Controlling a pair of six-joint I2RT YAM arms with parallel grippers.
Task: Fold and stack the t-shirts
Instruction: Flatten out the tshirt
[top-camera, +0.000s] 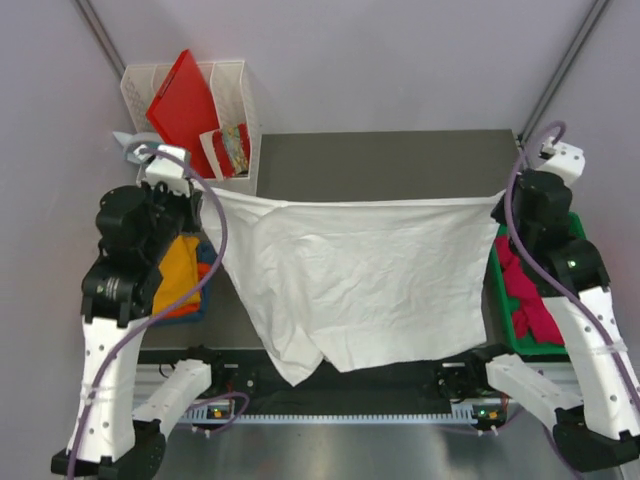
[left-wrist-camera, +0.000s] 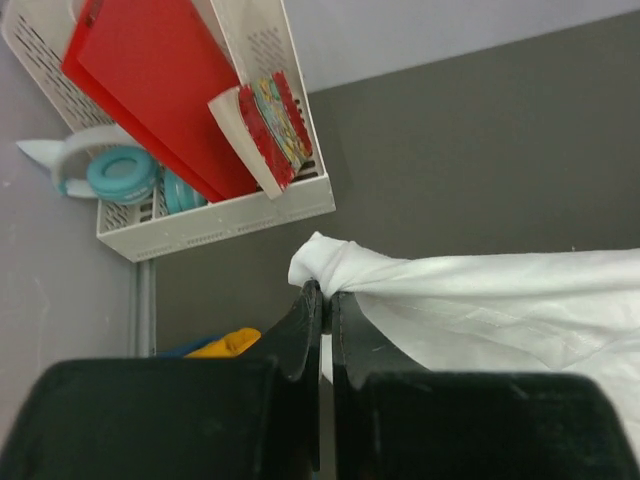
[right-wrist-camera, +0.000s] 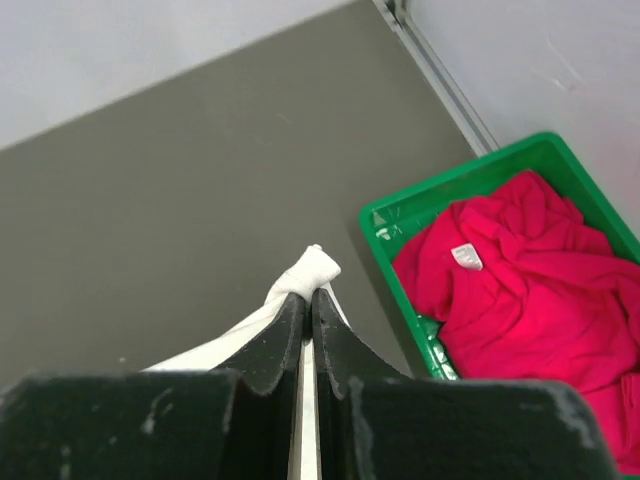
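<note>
- Top view: the white t-shirt (top-camera: 350, 280) hangs stretched across mid-frame, its upper corners pinched by the left gripper (top-camera: 207, 190) and the right gripper (top-camera: 503, 196). An orange t-shirt (top-camera: 180, 268) lies at left, and a magenta-pink t-shirt (top-camera: 522, 292) sits in a green bin (top-camera: 497, 305) at right.
- Left wrist: jaws pressed together on a bunched white corner at centre. A white basket (left-wrist-camera: 220, 215) holding a red board (left-wrist-camera: 150, 80) is at upper left.
- Right wrist: jaws clamp the other white corner at centre. The magenta-pink t-shirt fills the green bin at right.

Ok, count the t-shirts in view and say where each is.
3 sure: white t-shirt stretched between left gripper and right gripper; pink t-shirt in the green bin at right; orange t-shirt under the left arm. A blue edge beneath it may be a fourth.
</note>
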